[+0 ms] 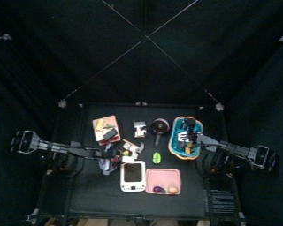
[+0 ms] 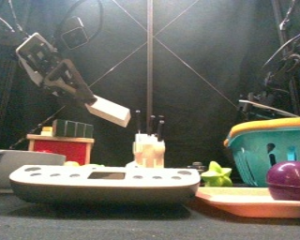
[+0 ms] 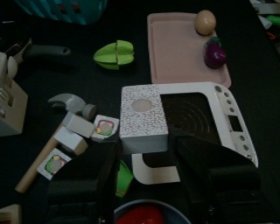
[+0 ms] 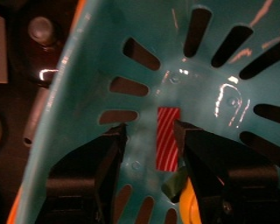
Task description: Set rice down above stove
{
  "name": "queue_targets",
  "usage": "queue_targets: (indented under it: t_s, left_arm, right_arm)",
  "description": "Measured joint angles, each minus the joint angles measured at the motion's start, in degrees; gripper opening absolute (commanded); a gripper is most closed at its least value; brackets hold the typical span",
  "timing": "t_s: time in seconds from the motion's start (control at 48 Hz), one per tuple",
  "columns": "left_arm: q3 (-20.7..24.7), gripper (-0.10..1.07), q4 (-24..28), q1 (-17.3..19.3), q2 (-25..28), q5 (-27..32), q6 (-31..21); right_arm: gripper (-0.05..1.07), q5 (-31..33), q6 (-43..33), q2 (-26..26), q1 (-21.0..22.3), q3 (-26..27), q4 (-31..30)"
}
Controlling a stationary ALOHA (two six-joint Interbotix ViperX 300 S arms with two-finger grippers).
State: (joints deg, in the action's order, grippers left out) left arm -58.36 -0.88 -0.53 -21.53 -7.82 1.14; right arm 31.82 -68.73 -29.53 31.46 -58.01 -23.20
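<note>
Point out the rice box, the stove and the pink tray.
rice box (image 3: 143, 114): left wrist view, its speckled face.
stove (image 2: 105, 178): front view, its white top.
pink tray (image 3: 178, 44): left wrist view, its bare middle.

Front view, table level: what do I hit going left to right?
Red box → white stove → green toy → pink tray → purple eggplant, with the teal basket behind it. The left gripper holds the white rice box up in the air above the stove's left half.
</note>
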Motion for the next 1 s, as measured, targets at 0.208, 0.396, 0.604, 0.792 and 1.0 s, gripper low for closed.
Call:
queue_targets:
  t_s: [0.208,0.396,0.604,0.792,1.0]
  left_arm:
    - [0.00,0.59,0.00,0.00,0.44,-0.53,0.18]
    - [0.70,0.59,1.23,1.49,4.13,-6.68,0.18]
    - [3.78,0.59,2.02,2.11,11.60,-15.29,0.26]
    - [8.53,0.60,0.70,2.29,17.67,-16.44,-0.09]
    - [15.03,0.59,-7.56,2.46,23.91,-16.52,-0.09]
  right_arm:
    - [0.83,-7.12,0.00,-3.08,-0.97,0.44,-3.16]
    - [0.83,-17.75,0.18,-4.31,-1.41,-0.26,-7.82]
    - [0.83,-26.89,0.44,-4.31,-1.58,-1.23,-14.77]
    - [0.83,-30.94,0.44,-4.83,-2.11,-1.58,-19.60]
    - [0.83,-32.52,0.70,-5.36,-2.72,-2.37,-20.92]
